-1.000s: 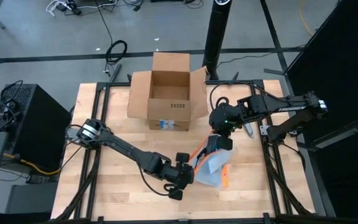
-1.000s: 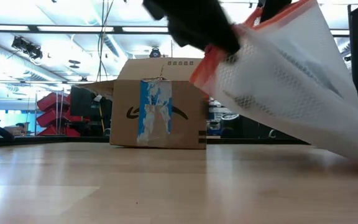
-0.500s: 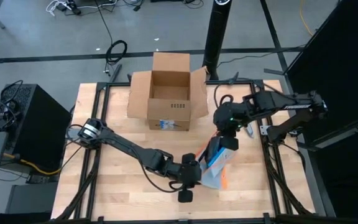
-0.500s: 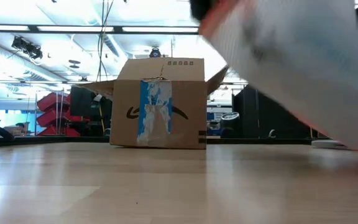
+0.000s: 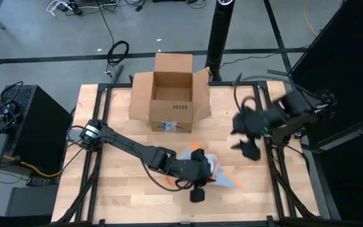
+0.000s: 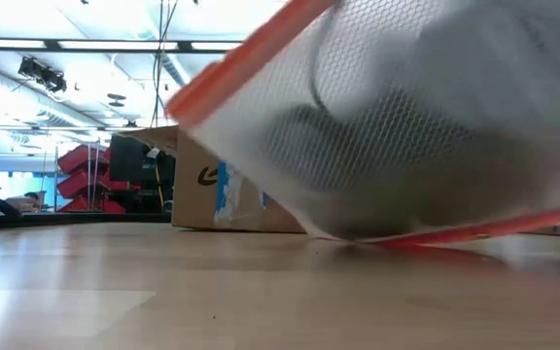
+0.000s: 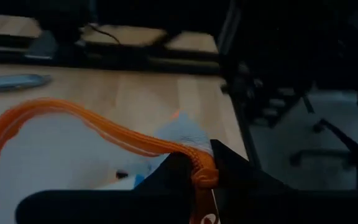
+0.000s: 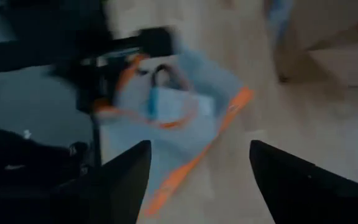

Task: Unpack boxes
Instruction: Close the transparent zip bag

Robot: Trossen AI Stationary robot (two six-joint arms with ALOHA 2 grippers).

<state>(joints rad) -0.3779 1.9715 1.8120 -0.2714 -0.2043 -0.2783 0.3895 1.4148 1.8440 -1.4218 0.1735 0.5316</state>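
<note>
Fingers of the left gripper [image 7: 197,171] are pinching the orange edge of a flat clear mesh-textured plastic pouch [image 5: 222,176], closed tight on the rim, as the left wrist view is showing. Seen from above, this gripper [image 5: 201,174] is raised well above the front middle of the pale wooden counter [image 5: 118,189], and the pouch is hanging from it over the wood, its orange border trailing toward the counter's front right. In the low view the pouch [image 6: 406,126] is filling the upper right of the picture, tilted, with its lower orange edge hanging just above the counter [image 6: 163,292].

Fingers of the right gripper [image 8: 197,180] are standing well apart and holding nothing, with the pouch [image 8: 179,106] hanging from the left gripper beyond them. From above, the right gripper [image 5: 249,146] is hanging near the counter's right edge, clear of the pouch.

At the back middle of the counter, the brown corrugated cardboard box [image 5: 170,94] is standing upright with its flaps spread open, a white-and-blue label on its front wall, well apart from both grippers. The low view is catching part of this box [image 6: 202,185] behind the pouch.
</note>
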